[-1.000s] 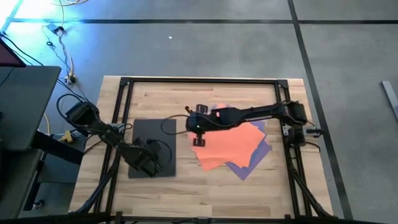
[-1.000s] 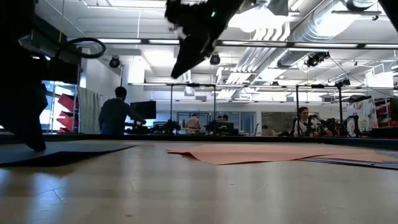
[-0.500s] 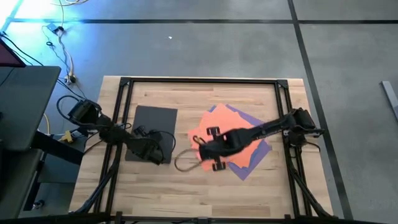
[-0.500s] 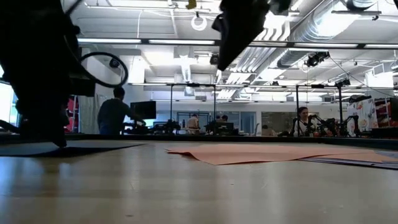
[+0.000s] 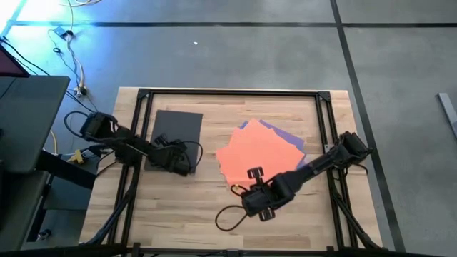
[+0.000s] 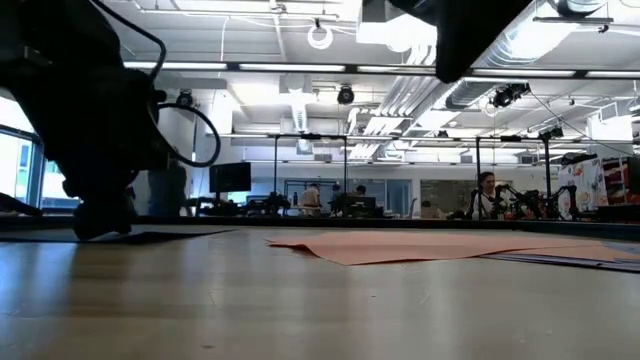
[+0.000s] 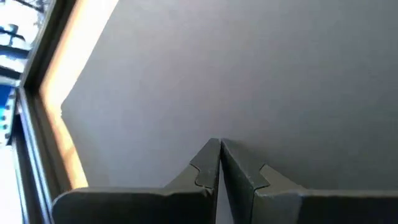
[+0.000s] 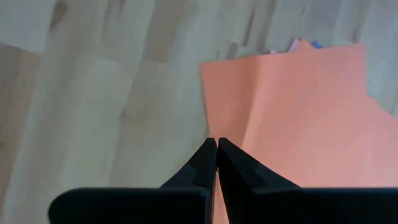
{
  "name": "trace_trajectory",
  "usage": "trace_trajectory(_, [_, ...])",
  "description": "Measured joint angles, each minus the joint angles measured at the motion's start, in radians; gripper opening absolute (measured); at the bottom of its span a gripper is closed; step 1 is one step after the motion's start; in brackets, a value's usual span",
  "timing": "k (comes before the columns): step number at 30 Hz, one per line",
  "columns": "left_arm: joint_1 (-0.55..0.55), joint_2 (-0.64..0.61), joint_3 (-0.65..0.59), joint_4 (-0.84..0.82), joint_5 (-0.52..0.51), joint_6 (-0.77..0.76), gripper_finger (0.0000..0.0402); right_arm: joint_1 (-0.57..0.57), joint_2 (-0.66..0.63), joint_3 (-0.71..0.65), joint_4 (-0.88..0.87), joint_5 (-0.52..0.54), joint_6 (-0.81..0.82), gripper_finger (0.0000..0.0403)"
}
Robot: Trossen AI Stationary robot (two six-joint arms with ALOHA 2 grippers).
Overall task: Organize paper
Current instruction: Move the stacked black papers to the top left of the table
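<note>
**Dark sheet sliding back at the left, right arm swings to the near edge of the pile**

The pale wooden tabletop [image 5: 193, 214] carries two separate groups of paper. The larger is the fanned pile right of centre: thin orange rectangular sheets lie fanned on top, with purple sheets [image 5: 289, 139] showing past its far and right edges; the right wrist view also catches slivers of blue and pink at the pile's far corner. Well apart, at the left, lies the single dark grey rectangular sheet [image 5: 173, 128].

A second ago that dark sheet sat nearer the front of the tabletop. Now it lies farther back and still roughly square to the frame, so it seems to be sliding into place as the base of a tidy stack.

The left gripper [image 5: 177, 158] rests at the dark sheet's near edge; its wrist view shows the jaws closed together, tips down against the grey surface, pinning rather than pinching.

The right gripper [image 5: 258, 202] has swept from the pile's far-left side, across it, to the bare wood just in front of the orange sheets' near corner. Its jaws are also closed, holding nothing. I judge the next step is sliding the dark sheet still farther back; several sheets are still unsorted.
</note>
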Motion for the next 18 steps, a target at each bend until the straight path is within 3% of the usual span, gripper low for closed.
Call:
trace_trajectory(11, [0.152,0.001,0.001,0.139,-0.052,0.177,0.0000,0.058,0.000,0.000,-0.082,0.000,0.114,0.0000])
trace_trajectory(18, [0.176,0.000,0.001,0.137,-0.108,0.242,0.0000,0.096,0.000,0.000,-0.095,0.036,0.148,0.0000])
